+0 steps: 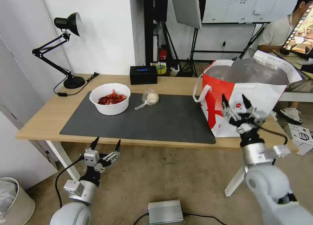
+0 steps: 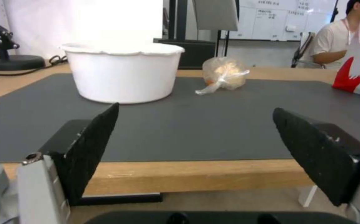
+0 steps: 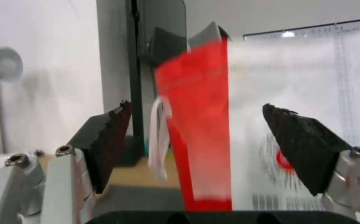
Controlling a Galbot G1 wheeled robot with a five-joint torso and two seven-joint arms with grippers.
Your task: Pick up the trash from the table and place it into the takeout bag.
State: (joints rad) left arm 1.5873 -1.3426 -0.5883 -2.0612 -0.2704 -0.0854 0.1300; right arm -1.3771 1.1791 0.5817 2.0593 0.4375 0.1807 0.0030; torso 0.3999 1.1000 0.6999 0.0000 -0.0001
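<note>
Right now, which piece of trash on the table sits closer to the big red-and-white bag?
The knotted clear plastic bag; the white round bowl of red shells sits farther left of the takeout bag.

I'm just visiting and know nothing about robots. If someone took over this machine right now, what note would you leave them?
Left gripper: jaws open, empty, held just above the table's near edge, in front of the bowl.
Right gripper: jaws open, empty, raised in front of the takeout bag.
On the dark mat: white bowl of crayfish shells and, beside it, the knotted plastic bag.
The takeout bag stands open at the table's right end; what is inside cannot be seen.
Done: neither item on the mat is bagged.
Left: bowl and knotted bag still need to go into the takeout bag. The black tissue box stays.
</note>
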